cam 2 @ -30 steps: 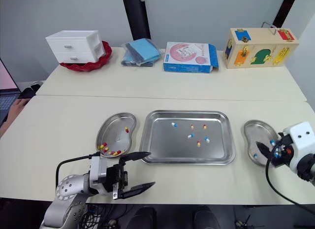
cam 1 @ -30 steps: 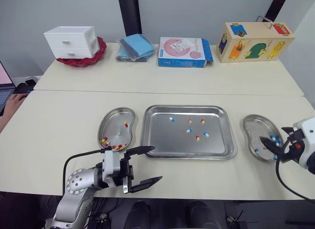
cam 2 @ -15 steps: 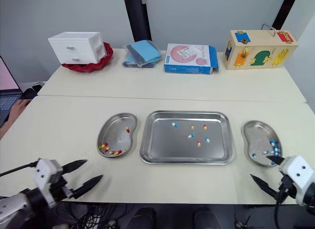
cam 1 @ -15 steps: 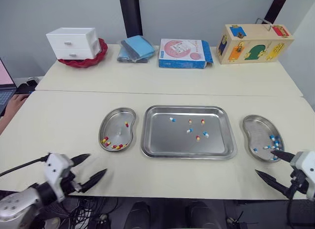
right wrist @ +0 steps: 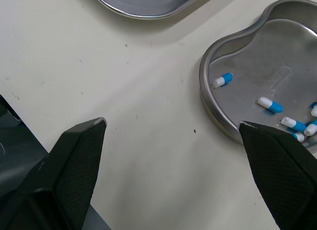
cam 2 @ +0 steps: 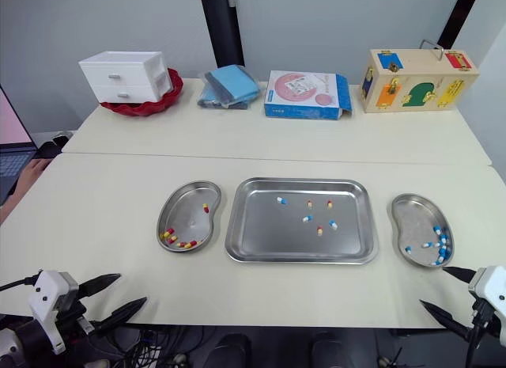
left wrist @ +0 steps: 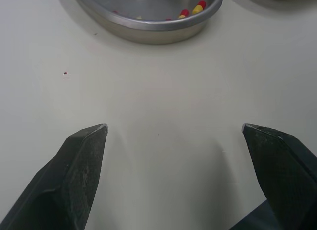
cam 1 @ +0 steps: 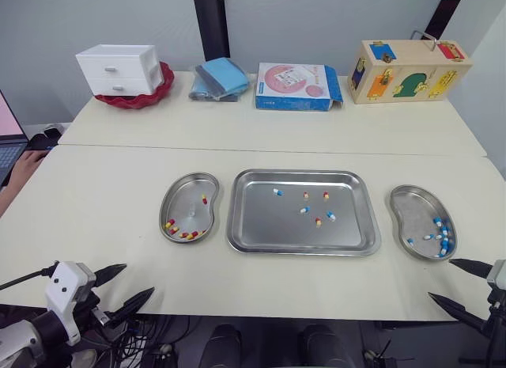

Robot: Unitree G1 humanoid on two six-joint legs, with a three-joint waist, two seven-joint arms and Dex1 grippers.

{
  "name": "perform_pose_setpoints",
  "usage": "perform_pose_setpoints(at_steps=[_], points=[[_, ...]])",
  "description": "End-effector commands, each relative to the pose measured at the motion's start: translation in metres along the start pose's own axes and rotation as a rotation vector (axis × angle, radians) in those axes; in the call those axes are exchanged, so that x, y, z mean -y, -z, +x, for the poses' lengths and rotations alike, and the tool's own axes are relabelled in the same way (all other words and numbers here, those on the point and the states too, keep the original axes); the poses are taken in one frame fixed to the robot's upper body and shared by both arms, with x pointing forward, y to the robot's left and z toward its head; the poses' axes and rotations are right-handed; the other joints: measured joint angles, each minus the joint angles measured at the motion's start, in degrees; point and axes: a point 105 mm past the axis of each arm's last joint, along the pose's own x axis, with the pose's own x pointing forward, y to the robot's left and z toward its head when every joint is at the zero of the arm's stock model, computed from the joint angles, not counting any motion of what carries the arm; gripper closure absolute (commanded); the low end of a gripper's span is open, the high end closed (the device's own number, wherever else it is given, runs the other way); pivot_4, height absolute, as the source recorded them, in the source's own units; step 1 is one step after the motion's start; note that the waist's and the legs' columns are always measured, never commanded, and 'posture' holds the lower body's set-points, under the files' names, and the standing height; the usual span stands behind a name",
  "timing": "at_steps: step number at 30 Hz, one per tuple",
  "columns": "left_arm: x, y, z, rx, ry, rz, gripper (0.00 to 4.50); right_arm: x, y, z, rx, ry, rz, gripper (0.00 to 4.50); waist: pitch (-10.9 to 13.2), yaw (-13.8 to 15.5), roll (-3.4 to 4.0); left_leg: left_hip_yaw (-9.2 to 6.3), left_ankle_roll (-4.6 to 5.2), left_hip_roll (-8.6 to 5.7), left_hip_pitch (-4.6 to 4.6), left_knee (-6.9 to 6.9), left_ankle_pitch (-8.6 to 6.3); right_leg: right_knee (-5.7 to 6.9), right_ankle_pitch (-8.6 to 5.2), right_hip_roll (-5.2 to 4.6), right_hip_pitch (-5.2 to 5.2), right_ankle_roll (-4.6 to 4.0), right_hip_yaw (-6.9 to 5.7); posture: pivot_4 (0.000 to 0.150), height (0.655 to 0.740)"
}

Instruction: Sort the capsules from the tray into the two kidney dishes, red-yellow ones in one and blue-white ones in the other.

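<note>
Right gripper (right wrist: 172,122): two black textured fingers (right wrist: 74,165) spread wide apart, nothing between them, above the cream tabletop (right wrist: 148,86). Shiny steel kidney-shaped dish (right wrist: 207,99) lies just beside one finger. It holds several blue-white capsules (right wrist: 270,105), one (right wrist: 222,80) lying apart near the rim. A corner of the flat steel tray (right wrist: 148,2) lies close by, apart from the dish.

The near table (cam 1: 103,194) carries a steel tray (cam 1: 269,225) at its middle; the left kidney dish (cam 1: 183,195) lies just beside it, the right kidney dish (cam 1: 411,210) near its other side; the far table (cam 1: 237,119) holds a red bowl (cam 1: 150,95), blue cloths (cam 1: 219,75), a flat box (cam 1: 296,84) and a wooden latch box (cam 1: 407,67).
</note>
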Motion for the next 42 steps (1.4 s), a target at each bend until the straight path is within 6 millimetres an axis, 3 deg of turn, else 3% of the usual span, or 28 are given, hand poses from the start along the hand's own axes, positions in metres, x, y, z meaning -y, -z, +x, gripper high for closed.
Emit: perform_pose_setpoints(at_steps=[1, 9, 13, 16, 21, 25, 29, 36, 39, 42], points=[[0.009, -0.012, 0.0, 0.01, 0.049, 0.038, 0.0, 0.001, -0.002, -0.002, 0.005, 0.011, -0.019, 0.02, 0.0, 0.0, 0.0, 0.0, 0.0, 0.0, 0.0, 0.0, 0.0, 0.0, 0.0, 0.0, 0.0, 0.0, 0.0, 0.15, 0.74], [0.056, -0.045, 0.04, 0.188, 0.232, 0.09, 0.0, -0.009, 0.002, -0.002, -0.004, -0.006, -0.015, 0.02, -0.02, 0.2, 0.05, 0.0, 0.0, -0.01, 0.0, 0.02, 0.0, 0.0, 0.0, 0.0, 0.04, 0.0, 0.01, 0.15, 0.74], [0.07, -0.057, 0.059, 0.27, 0.264, 0.1, 0.0, -0.016, 0.01, -0.007, -0.031, -0.021, -0.013, 0.02, -0.03, 0.19, 0.03, -0.01, 0.0, 0.0, 0.03, 0.02, 0.0, -0.01, 0.01, 0.01, 0.09, 0.01, 0.0, 0.15, 0.74], [0.074, -0.06, 0.067, 0.326, 0.287, 0.105, 0.0, -0.022, 0.012, -0.009, -0.042, -0.039, -0.019, 0.02, -0.04, 0.1, 0.05, -0.01, 0.0, -0.01, 0.07, 0.01, 0.0, -0.02, 0.0, 0.01, 0.12, 0.01, 0.01, 0.15, 0.74], [0.077, -0.049, 0.075, 0.328, 0.336, 0.109, 0.0, -0.029, 0.001, -0.003, 0.005, -0.077, -0.037, 0.02, -0.05, -0.08, 0.08, 0.03, 0.0, -0.01, 0.32, 0.0, 0.0, -0.02, 0.0, 0.02, 0.28, 0.01, 0.06, 0.15, 0.74], [0.077, -0.045, 0.081, 0.339, 0.349, 0.111, 0.0, -0.041, -0.025, 0.012, 0.091, -0.151, -0.043, 0.02, -0.04, 0.01, 0.06, 0.03, 0.0, -0.01, 0.32, 0.01, 0.0, -0.02, 0.0, 0.01, 0.31, 0.01, 0.05, 0.15, 0.74], [0.085, -0.048, 0.086, 0.357, 0.38, 0.106, 0.0, -0.05, -0.072, 0.047, 0.228, -0.17, -0.056, 0.02, -0.05, -0.08, 0.07, 0.0, 0.0, 0.0, 0.34, 0.02, 0.0, 0.0, 0.01, 0.02, 0.31, 0.01, 0.05, 0.15, 0.74], [0.088, -0.061, 0.092, 0.4, 0.37, 0.116, 0.0, -0.053, -0.127, 0.106, 0.312, -0.19, -0.048, 0.02, -0.02, 0.03, 0.03, -0.06, -0.01, -0.01, 0.29, 0.03, 0.01, 0.01, 0.03, 0.02, 0.29, 0.03, 0.01, 0.15, 0.74], [0.089, -0.065, 0.094, 0.412, 0.361, 0.119, 0.0, -0.05, -0.147, 0.131, 0.326, -0.185, -0.065, 0.66, -0.01, 0.0, 0.01, -0.06, 0.0, -0.01, 0.28, 0.02, 0.01, 0.0, 0.03, 0.02, 0.27, 0.04, 0.01, 0.15, 0.74], [0.09, -0.068, 0.096, 0.419, 0.361, 0.121, 0.0, -0.05, -0.174, 0.153, 0.346, -0.196, -0.091, 1.65, 0.0, -0.02, 0.02, -0.07, 0.0, -0.01, 0.25, 0.02, 0.01, 0.0, 0.03, 0.02, 0.23, 0.03, -0.01, 0.15, 0.74]])
